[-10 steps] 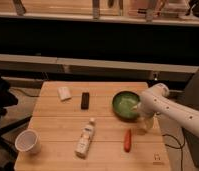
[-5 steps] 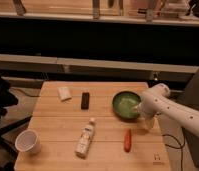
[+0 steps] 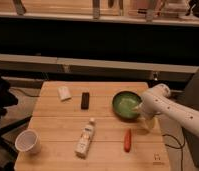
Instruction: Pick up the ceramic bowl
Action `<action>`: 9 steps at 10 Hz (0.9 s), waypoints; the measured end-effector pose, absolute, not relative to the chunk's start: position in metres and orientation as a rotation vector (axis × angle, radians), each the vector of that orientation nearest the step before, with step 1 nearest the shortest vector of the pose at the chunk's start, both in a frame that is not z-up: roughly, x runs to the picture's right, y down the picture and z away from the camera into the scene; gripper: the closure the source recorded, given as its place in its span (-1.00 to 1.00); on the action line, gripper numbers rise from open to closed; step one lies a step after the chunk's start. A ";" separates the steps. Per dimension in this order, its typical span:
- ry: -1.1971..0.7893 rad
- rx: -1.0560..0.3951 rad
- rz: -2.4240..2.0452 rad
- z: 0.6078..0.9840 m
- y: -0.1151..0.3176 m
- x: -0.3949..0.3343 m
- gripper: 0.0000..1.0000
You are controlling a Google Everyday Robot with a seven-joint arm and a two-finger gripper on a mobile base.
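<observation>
The ceramic bowl [image 3: 125, 104] is round, shallow and green with a darker rim. It sits on the wooden table [image 3: 58, 120] at the right, towards the back. My white arm [image 3: 173, 111] comes in from the right. The gripper [image 3: 143, 120] hangs at the bowl's right front edge, close to the rim or touching it; I cannot tell which.
A white paper cup [image 3: 27, 141] stands at the front left. A white bottle [image 3: 85, 138] lies in the middle front, a red-orange stick-shaped object [image 3: 127, 140] to its right. A black rectangular object [image 3: 85, 100] and a white packet [image 3: 64, 93] lie at the back.
</observation>
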State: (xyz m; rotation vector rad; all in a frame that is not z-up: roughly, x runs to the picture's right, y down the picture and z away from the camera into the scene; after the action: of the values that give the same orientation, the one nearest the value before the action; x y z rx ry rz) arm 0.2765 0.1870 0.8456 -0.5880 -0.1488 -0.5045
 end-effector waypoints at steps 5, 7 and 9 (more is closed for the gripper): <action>-0.151 -0.591 -0.515 0.847 0.189 0.280 -0.60; -0.152 -0.592 -0.518 0.848 0.189 0.281 -0.60; -0.154 -0.594 -0.522 0.849 0.190 0.282 -0.59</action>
State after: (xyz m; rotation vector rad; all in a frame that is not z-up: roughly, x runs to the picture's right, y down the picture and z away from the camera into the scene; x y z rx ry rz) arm 0.2824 0.1902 0.8491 -0.5935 -0.1535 -0.5221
